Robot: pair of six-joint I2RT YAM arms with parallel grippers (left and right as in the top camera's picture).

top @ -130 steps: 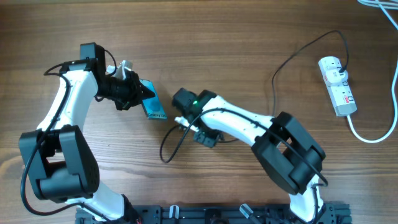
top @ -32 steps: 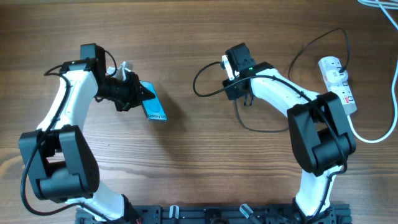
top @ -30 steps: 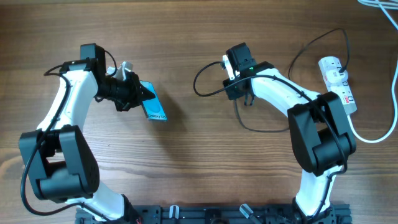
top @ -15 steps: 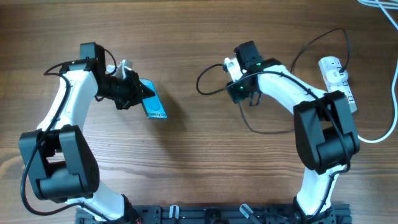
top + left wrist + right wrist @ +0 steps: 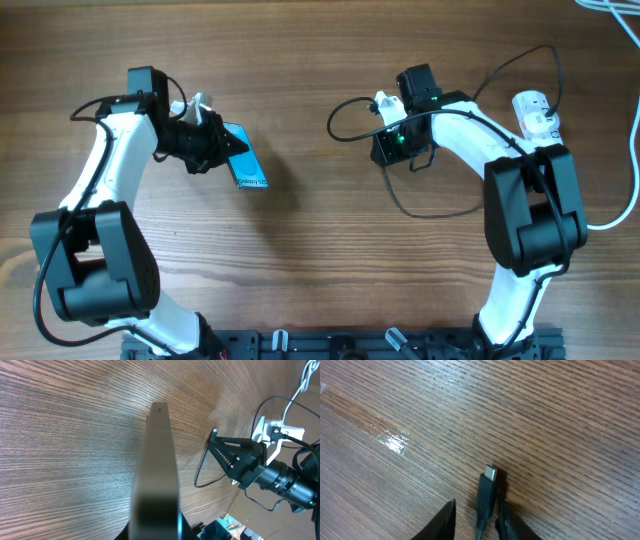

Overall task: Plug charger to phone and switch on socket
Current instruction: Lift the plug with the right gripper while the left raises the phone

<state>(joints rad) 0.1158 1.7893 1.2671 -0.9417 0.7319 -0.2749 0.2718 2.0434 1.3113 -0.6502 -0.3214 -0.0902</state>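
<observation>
Left claw gripping phone, right claw at charger, socket far right

Bright, even light; phone blurred near lens.

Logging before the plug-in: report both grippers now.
Left gripper: shut on the phone.
Right gripper: open, fingers either side of the charger connector, not clamping it.

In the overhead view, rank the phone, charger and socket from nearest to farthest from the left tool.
1. phone: held in the left tool itself.
2. charger: its cable loop lies mid-scene, to the right of the phone.
3. socket: far right, partly hidden.
</observation>
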